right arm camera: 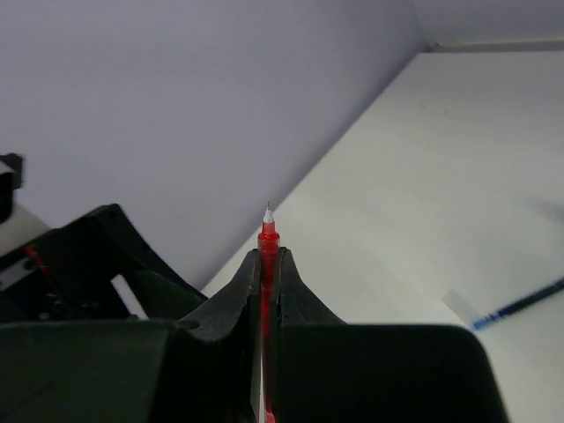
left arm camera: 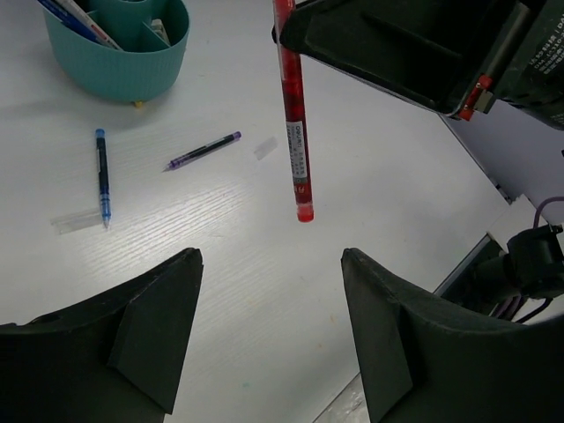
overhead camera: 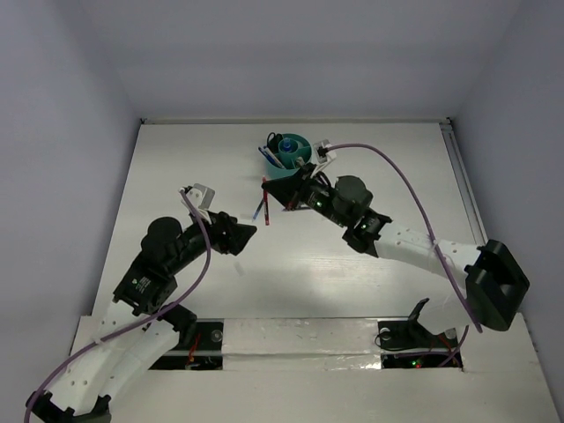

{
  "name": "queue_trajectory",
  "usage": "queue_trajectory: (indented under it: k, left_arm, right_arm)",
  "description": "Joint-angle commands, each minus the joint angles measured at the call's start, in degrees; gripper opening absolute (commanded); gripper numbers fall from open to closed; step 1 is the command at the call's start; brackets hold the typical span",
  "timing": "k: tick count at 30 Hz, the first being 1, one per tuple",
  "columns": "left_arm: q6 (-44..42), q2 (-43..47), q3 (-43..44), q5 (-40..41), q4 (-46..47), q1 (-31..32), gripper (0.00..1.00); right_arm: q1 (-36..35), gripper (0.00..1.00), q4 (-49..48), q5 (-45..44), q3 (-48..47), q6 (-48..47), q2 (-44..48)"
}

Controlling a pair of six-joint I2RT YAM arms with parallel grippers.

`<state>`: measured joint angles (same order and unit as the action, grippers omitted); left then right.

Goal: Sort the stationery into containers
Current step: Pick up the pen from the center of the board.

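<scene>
My right gripper (overhead camera: 270,187) is shut on a red pen (overhead camera: 265,207) and holds it upright above the table, just in front of the teal cup (overhead camera: 293,148). In the right wrist view the red pen (right arm camera: 268,251) is pinched between the jaws with its tip up. In the left wrist view the red pen (left arm camera: 295,123) hangs from the right gripper (left arm camera: 291,35). A blue pen (left arm camera: 103,176) and a dark purple pen (left arm camera: 203,152) lie on the table before the teal cup (left arm camera: 119,53), which holds blue pens (left arm camera: 70,16). My left gripper (left arm camera: 270,256) is open and empty, near the red pen.
Two pale clear bits lie on the table, one (left arm camera: 265,148) by the purple pen and one (left arm camera: 77,220) by the blue pen. The blue pen (right arm camera: 520,304) also shows at the right wrist view's edge. Grey walls enclose the white table (overhead camera: 370,167).
</scene>
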<state>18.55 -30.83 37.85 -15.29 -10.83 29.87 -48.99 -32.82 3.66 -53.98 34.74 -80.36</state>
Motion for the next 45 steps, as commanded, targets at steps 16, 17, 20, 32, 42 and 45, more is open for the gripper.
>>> queue_trajectory:
  k: [16, 17, 20, 32, 42, 45]
  left_arm:
    - [0.17, -1.34, -0.84, -3.26, 4.59, -2.62, 0.3]
    - [0.09, -1.43, -0.84, -3.43, 4.59, -2.62, 0.3]
    - [0.18, -2.21, -0.93, -4.04, 4.59, -2.62, 0.3]
    - [-0.09, -1.96, -0.67, -4.31, 4.5, -3.15, 0.0]
    - [-0.09, -0.9, -0.49, -2.12, 3.89, -3.68, 0.0]
    - [-0.09, -0.2, -0.32, -0.54, 3.45, -3.68, 0.0]
  right_arm:
    - [-3.74, 0.0, -24.57, 10.04, -0.34, 10.96, -9.12]
    - [-3.74, 0.0, -25.01, 10.4, -0.43, 11.31, -9.29]
    - [-3.74, 0.0, -26.86, 11.54, -0.52, 12.45, -9.64]
    - [-3.74, 0.0, -27.65, 12.51, -0.52, 13.33, -10.26]
    - [-3.74, 0.54, -13.61, 12.6, -1.3, 6.32, -5.17]
    - [-2.6, 0.75, -7.54, 12.42, -0.08, 2.53, -0.7]
